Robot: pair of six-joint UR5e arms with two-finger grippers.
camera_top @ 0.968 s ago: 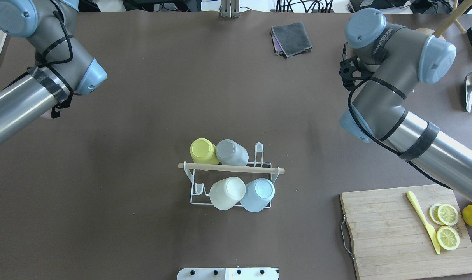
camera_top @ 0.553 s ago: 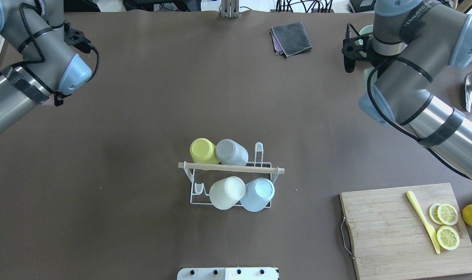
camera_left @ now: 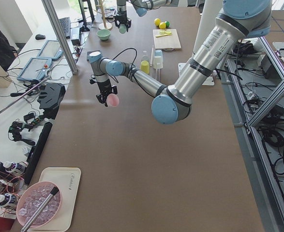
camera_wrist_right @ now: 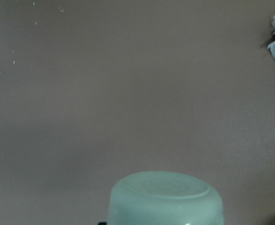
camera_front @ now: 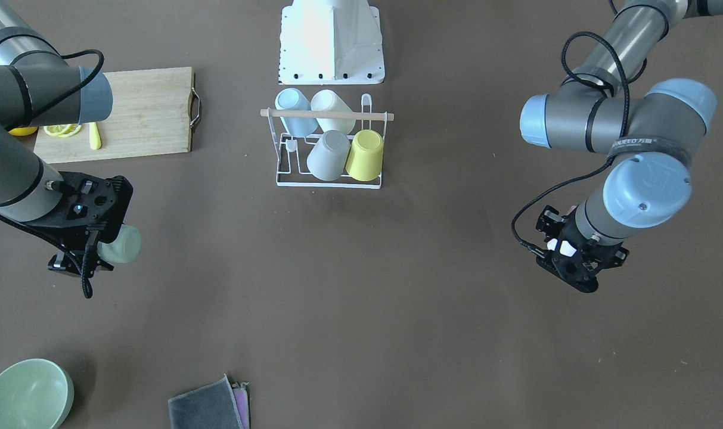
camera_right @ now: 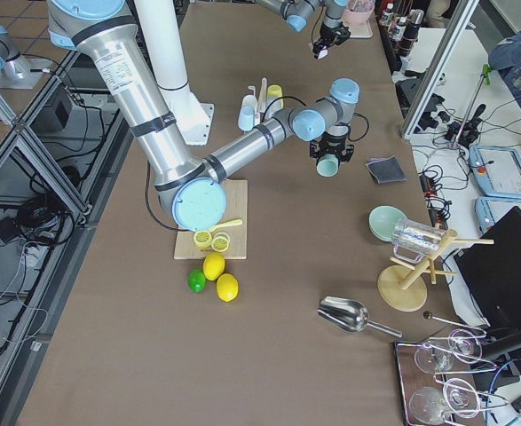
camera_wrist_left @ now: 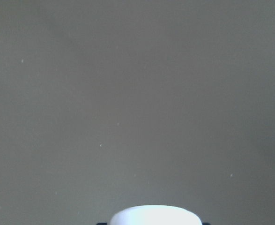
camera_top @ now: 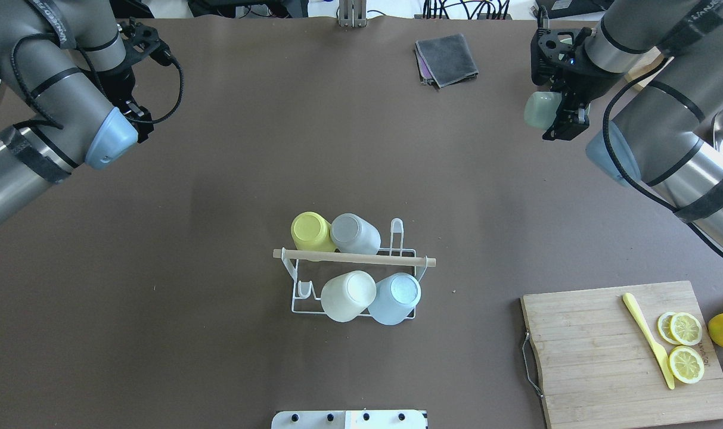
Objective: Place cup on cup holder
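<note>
Both arms sit higher in frame than before, right gripper [camera_top: 561, 119] clamping green cup [camera_top: 539, 110], left gripper [camera_front: 568, 262] gripping pale cup [camera_left: 112, 100]; crowded cup holder [camera_top: 355, 257] invites knocking racked cups [camera_top: 348, 296].

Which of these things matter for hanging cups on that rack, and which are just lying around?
Job: cup holder, four racked cups, mint cup, pale pink cup.
Lying about: cutting board, lemon slices, yellow knife, grey cloth, green bowl.

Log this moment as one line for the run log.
left gripper: holding pink cup | right gripper: holding green cup | cup holder: four cups racked | held cups: away from it
</note>
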